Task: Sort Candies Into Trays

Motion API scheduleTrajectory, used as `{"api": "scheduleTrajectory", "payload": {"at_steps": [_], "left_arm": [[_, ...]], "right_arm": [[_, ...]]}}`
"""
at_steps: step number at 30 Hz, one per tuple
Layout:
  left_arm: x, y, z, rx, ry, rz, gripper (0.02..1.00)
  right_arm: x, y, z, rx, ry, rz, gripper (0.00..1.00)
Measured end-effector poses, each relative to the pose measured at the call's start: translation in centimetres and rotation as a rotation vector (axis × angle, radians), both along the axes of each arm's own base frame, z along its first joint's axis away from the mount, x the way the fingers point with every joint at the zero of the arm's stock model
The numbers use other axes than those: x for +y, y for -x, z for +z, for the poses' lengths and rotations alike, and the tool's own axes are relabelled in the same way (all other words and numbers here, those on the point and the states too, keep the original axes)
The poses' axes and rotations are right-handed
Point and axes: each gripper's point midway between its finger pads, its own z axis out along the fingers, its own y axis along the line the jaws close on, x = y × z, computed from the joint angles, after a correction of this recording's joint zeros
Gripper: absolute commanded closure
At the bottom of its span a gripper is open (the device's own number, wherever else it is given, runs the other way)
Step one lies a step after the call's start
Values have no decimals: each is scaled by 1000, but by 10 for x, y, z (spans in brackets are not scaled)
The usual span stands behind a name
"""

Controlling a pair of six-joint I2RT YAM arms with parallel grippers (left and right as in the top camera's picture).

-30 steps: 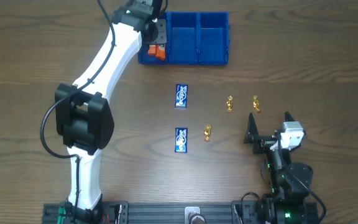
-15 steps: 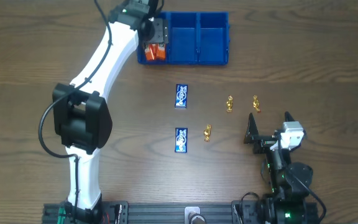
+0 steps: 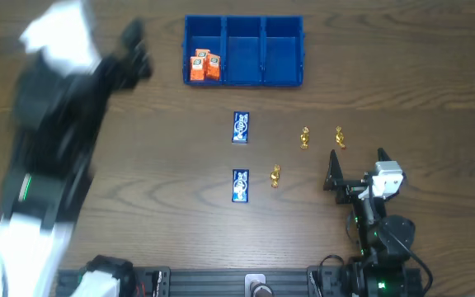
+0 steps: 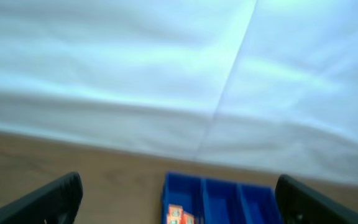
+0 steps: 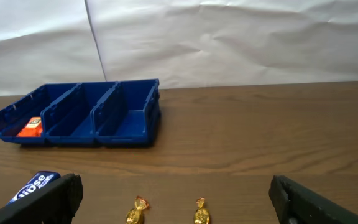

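Note:
A blue three-compartment tray (image 3: pixel 263 77) stands at the back of the table, with orange candies (image 3: pixel 204 66) in its left compartment. Two blue candy packets (image 3: pixel 241 127) (image 3: pixel 240 186) and three gold-wrapped candies (image 3: pixel 305 137) (image 3: pixel 340 137) (image 3: pixel 275 175) lie on the wood in front of it. My left gripper (image 3: pixel 134 54) is lifted left of the tray, open and empty; its wrist view shows the tray (image 4: pixel 219 198) and the orange candies (image 4: pixel 179 214) ahead. My right gripper (image 3: pixel 358 165) rests open near the gold candies (image 5: pixel 135 211), facing the tray (image 5: pixel 79 118).
A white backdrop (image 5: pixel 229 37) rises behind the table's far edge. The brown wooden tabletop (image 3: pixel 402 82) is bare to the right of the tray and along the left side under the left arm.
The left arm has swung up and away to the left from over the tray's left compartment. Orange candies now lie uncovered in that compartment. The right arm has not moved.

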Motion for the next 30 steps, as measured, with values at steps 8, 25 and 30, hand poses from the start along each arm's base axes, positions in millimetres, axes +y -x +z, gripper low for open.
{"api": "scheduleTrajectory", "payload": {"at_steps": [8, 25, 30], "left_arm": [[57, 99, -42, -247, -49, 98, 23], [47, 101, -235, -122, -85, 1, 20], [46, 102, -245, -82, -85, -3, 23]], "right_arm": [[0, 0, 0, 1, 0, 0, 3], [0, 0, 0, 0, 0, 0, 3], [0, 0, 0, 0, 0, 0, 3]]}}
